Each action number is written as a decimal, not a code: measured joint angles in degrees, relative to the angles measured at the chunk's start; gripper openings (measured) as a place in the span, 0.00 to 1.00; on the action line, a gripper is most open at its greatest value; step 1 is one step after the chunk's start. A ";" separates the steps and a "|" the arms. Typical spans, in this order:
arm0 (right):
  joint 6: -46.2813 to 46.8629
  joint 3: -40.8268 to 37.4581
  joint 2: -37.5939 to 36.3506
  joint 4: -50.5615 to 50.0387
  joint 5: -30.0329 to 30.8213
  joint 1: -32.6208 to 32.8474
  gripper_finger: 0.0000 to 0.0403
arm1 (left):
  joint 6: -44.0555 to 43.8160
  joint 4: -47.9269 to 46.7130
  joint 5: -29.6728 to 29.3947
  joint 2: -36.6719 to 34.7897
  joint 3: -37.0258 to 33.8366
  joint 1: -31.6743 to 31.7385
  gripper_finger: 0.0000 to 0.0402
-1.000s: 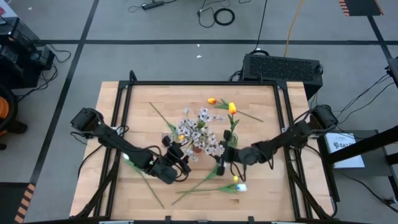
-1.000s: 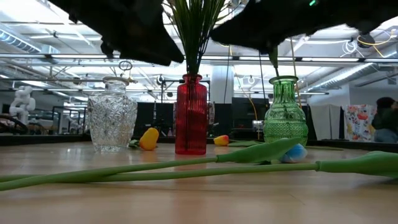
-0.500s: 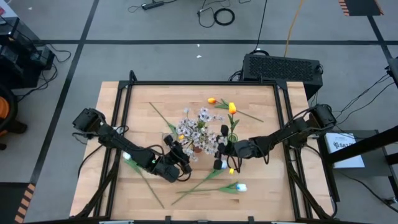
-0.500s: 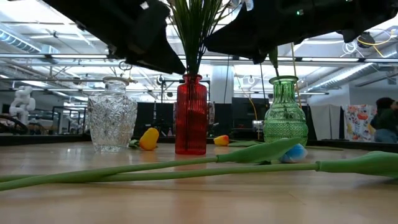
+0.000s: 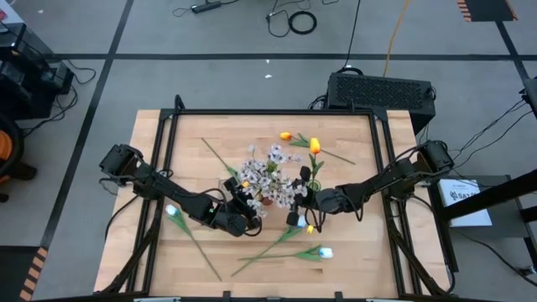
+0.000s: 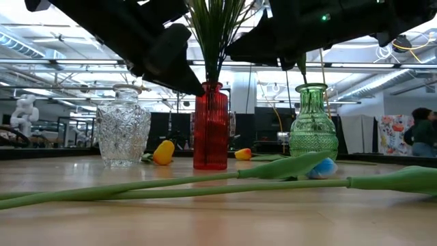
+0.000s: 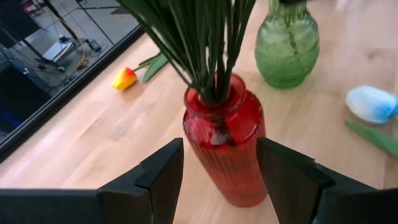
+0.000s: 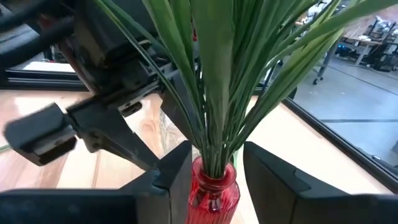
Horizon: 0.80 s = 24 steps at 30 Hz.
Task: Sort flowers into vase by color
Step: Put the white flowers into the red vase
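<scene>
A red ribbed vase [image 5: 267, 201] holds several green stems with pale pink-white blossoms [image 5: 270, 172]. My left gripper [image 5: 250, 213] is open at its near-left side; in the left wrist view its fingers [image 7: 163, 177] stand on either side of the vase body [image 7: 224, 146] without touching it. My right gripper [image 5: 290, 211] is open at its near-right side, its fingers [image 8: 268, 177] flanking the vase neck [image 8: 213, 194] and stems. A green vase [image 6: 313, 126] stands to the right and a clear vase [image 6: 123, 131] to the left. A white-blue tulip [image 5: 323, 252] lies near the front.
Orange-yellow tulips [image 5: 286, 136] [image 5: 314, 147] show on the far side of the vases. Long green stems [image 6: 205, 183] lie across the near part of the table. A black frame [image 5: 268, 111] edges the table. A person [image 6: 423, 130] is in the room at the far right.
My left gripper has moved away from the near edge toward the red vase, closing in on its near-left side. My right gripper has shifted a little toward the far edge and the vase. The vases and flowers have stayed where they were.
</scene>
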 joint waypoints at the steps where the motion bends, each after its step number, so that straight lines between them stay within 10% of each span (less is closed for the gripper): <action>1: 0.00 0.00 0.00 0.02 -0.04 0.00 0.34 | 0.00 -0.25 0.00 0.00 0.00 0.02 0.52; 24: -1.73 0.00 0.00 1.03 -1.98 0.07 0.41 | 2.58 -0.80 1.62 0.00 0.00 0.00 0.52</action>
